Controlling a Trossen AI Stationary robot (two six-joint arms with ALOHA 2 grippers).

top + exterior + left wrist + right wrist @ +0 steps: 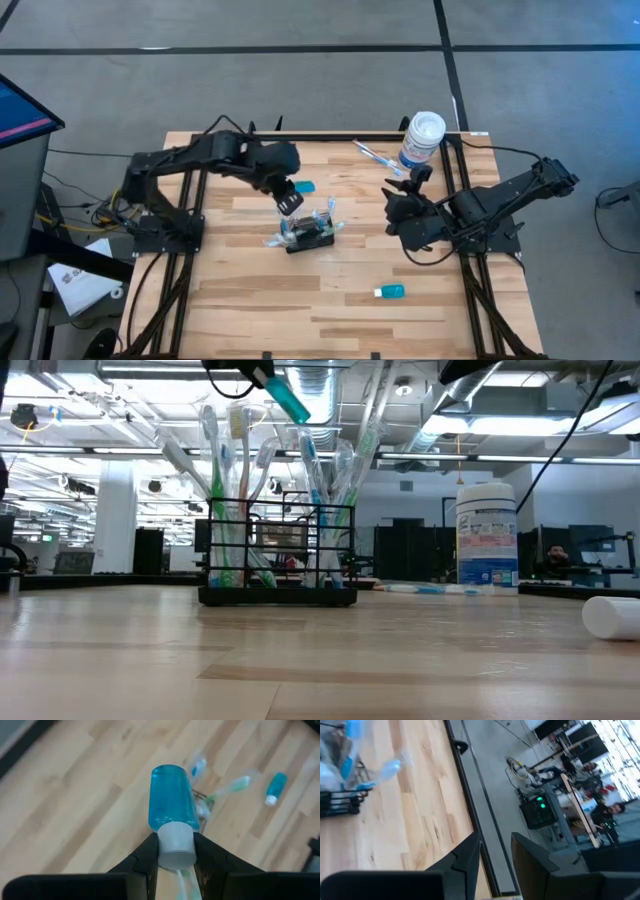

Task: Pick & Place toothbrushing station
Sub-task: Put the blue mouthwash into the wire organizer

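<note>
The toothbrushing station [311, 236], a small black wire-mesh holder, stands on its base on the wooden table [250, 310], with several toothbrushes [222, 480] upright in it. Just above and to its left, my left gripper [290, 200] is shut on a small blue bottle [172, 800] with a white cap. That bottle also shows at the top of the low view [287, 396], above the station [278, 556]. At the table's right my right gripper [495, 855] hangs open with nothing between its fingers. My left gripper pinches the bottle's white cap [175, 845] between its two fingers [148, 854], one on each side. The fingers slant down from the table's left side. The blue body sticks out past the fingertips, tilted, lifted clear of the table and the station.
A tall white round canister [421, 138] stands at the far right corner, with a loose toothbrush [375, 156] lying beside it. A second small blue bottle [390, 291] lies on the table toward the near right. Bare wood lies at the near left.
</note>
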